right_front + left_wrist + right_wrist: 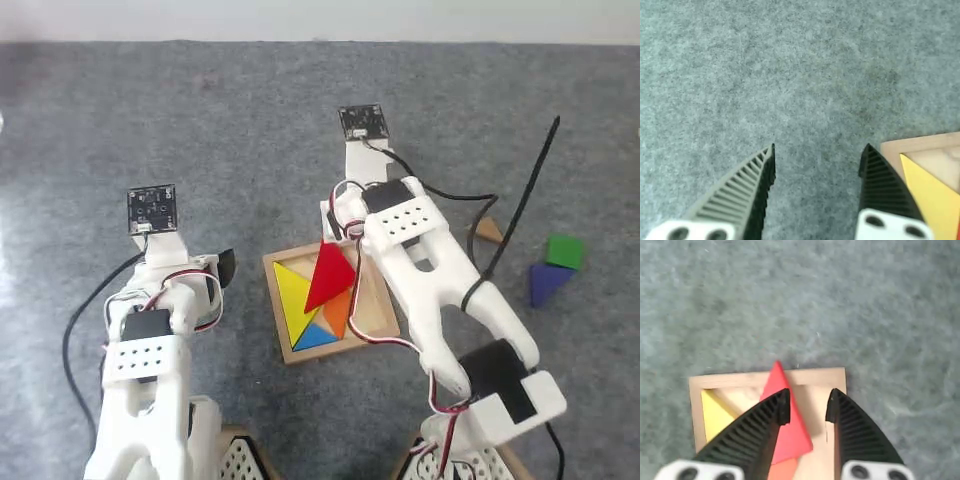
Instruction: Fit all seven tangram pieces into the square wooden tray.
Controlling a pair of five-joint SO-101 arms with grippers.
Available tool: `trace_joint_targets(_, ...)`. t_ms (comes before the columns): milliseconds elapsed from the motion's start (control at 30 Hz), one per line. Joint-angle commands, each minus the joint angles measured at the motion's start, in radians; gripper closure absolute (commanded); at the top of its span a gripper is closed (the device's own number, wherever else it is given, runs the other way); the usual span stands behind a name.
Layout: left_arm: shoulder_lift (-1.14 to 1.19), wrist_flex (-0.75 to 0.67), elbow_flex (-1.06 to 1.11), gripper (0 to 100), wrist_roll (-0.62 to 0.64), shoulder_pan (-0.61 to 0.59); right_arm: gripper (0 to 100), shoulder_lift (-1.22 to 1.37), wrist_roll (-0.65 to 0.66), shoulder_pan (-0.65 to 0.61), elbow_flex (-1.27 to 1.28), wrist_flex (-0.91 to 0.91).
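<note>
The square wooden tray (378,318) lies between the arms and holds a yellow triangle (289,290), a blue piece (314,336) and an orange piece (339,313). A red triangle (330,274) lies askew over them. Its tip crosses the tray's far rim (815,374) in the right wrist view. My right gripper (807,405) hangs open just above the red triangle (792,437), one finger over it and a gap to the other. My left gripper (817,152) is open over bare carpet beside the tray corner (920,147), near the yellow triangle (932,195).
Off to the right on the grey carpet lie a green square (565,250), a dark blue triangle (547,283) and a small tan triangle (488,231). A black cable (525,200) runs across that side.
</note>
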Motion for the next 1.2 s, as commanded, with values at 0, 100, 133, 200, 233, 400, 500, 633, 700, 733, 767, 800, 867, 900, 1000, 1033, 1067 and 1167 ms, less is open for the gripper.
trace_joint_targets(0,-0.008,-0.020,-0.004,73,-0.009,-0.006,85.8,0.004,0.034,-0.044,-0.057,-0.031)
trace_joint_targets(100,-0.008,-0.020,-0.004,73,-0.009,-0.006,85.8,0.064,0.037,-0.068,-0.058,-0.038)
trace_joint_targets(133,-0.008,-0.020,-0.004,73,-0.009,-0.006,85.8,0.076,0.037,-0.073,-0.057,-0.042)
trace_joint_targets(200,-0.008,-0.020,-0.004,73,-0.009,-0.006,85.8,0.090,0.037,-0.076,-0.058,-0.045)
trace_joint_targets(233,-0.008,-0.020,-0.004,73,-0.009,-0.006,85.8,0.090,0.037,-0.077,-0.058,-0.054)
trace_joint_targets(400,-0.008,-0.020,-0.004,73,-0.009,-0.006,85.7,0.101,0.063,-0.113,-0.054,-0.117)
trace_joint_targets(500,-0.008,-0.020,-0.004,73,-0.009,-0.006,85.7,0.101,0.095,-0.153,-0.057,-0.122)
trace_joint_targets(633,-0.008,-0.020,-0.004,73,-0.009,-0.006,85.8,0.113,0.132,-0.176,-0.058,-0.119)
trace_joint_targets(700,-0.008,-0.020,-0.004,73,-0.009,-0.006,85.8,0.128,0.135,-0.174,-0.069,-0.120)
trace_joint_targets(733,-0.008,-0.020,-0.004,73,-0.009,-0.006,85.8,0.136,0.137,-0.174,-0.075,-0.119)
trace_joint_targets(767,-0.008,-0.020,-0.004,73,-0.009,-0.006,85.7,0.145,0.141,-0.179,-0.080,-0.119)
trace_joint_targets(800,-0.008,-0.020,-0.004,73,-0.009,-0.006,85.7,0.153,0.158,-0.183,-0.081,-0.122)
trace_joint_targets(867,-0.008,-0.020,-0.004,73,-0.009,-0.006,85.7,0.162,0.173,-0.202,-0.081,-0.124)
trace_joint_targets(900,-0.008,-0.020,-0.004,73,-0.009,-0.006,85.7,0.168,0.173,-0.208,-0.081,-0.122)
trace_joint_targets(1000,-0.008,-0.020,-0.004,73,-0.009,-0.006,85.7,0.179,0.175,-0.216,-0.080,-0.127)
trace_joint_targets(1033,-0.008,-0.020,-0.004,73,-0.009,-0.006,85.7,0.183,0.175,-0.214,-0.080,-0.128)
trace_joint_targets(1067,-0.008,-0.020,-0.004,73,-0.009,-0.006,85.7,0.188,0.176,-0.214,-0.080,-0.128)
trace_joint_targets(1167,-0.008,-0.020,-0.004,73,-0.009,-0.006,85.7,0.208,0.176,-0.209,-0.081,-0.128)
